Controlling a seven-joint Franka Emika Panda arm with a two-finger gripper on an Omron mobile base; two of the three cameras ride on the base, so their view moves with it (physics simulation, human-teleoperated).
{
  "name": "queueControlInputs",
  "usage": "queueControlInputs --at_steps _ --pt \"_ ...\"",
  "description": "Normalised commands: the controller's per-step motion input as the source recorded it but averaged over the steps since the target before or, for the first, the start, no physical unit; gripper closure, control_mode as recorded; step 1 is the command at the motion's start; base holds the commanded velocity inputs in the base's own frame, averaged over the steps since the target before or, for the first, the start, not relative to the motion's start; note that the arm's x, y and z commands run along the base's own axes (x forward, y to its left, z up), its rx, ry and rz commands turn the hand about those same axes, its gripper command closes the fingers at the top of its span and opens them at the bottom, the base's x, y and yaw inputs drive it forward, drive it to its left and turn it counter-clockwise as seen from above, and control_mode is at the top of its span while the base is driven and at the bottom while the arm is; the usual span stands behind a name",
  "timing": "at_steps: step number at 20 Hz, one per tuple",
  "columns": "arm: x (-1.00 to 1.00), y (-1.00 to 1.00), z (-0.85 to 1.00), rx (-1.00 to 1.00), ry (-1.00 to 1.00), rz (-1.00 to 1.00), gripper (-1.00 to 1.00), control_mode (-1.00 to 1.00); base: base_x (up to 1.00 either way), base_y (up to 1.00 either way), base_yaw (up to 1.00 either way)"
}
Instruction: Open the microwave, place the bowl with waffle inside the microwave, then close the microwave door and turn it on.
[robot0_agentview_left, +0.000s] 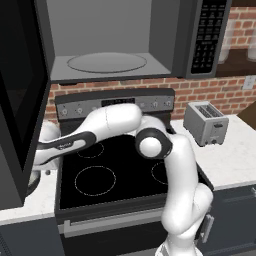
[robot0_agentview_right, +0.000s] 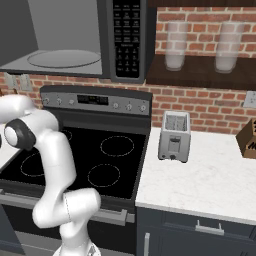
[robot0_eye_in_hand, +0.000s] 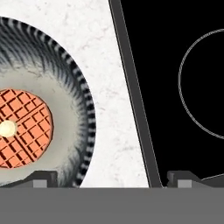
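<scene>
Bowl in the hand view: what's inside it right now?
The bowl holds one waffle, orange-red and gridded, with a pale dab at its centre, lying flat on the bowl's floor. The frame's left edge cuts off the bowl's far side, so anything there cannot be seen.

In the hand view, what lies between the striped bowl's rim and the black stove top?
A bare strip of white marbled counter, then the stove's dark grey edge trim, separates the striped grey-blue bowl from the black stove top.

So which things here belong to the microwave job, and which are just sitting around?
Job: microwave, microwave door swung open, bowl, waffle, open gripper.
Bystanders: stove, toaster, two shelf jars, countertop.
</scene>
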Motion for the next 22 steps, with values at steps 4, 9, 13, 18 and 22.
queueControlInputs --at_steps 4,9,13,18,22 --pt "0.0 -0.06 -0.37 0.0 -0.03 0.13 -1.0 -1.0 0.0 0.0 0.0" --pt "0.14 0.0 -0.14 0.0 -0.09 0.16 -1.0 -1.0 0.0 0.0 0.0" --pt "0.37 0.0 -0.22 0.0 -0.03 0.16 -1.0 -1.0 0.0 0.0 0.0" --pt "0.45 0.0 -0.22 0.0 0.0 0.13 -1.0 -1.0 0.0 0.0 0.0" --pt "0.55 0.15 -0.03 0.0 0.0 0.07 -1.0 -1.0 0.0 0.0 0.0"
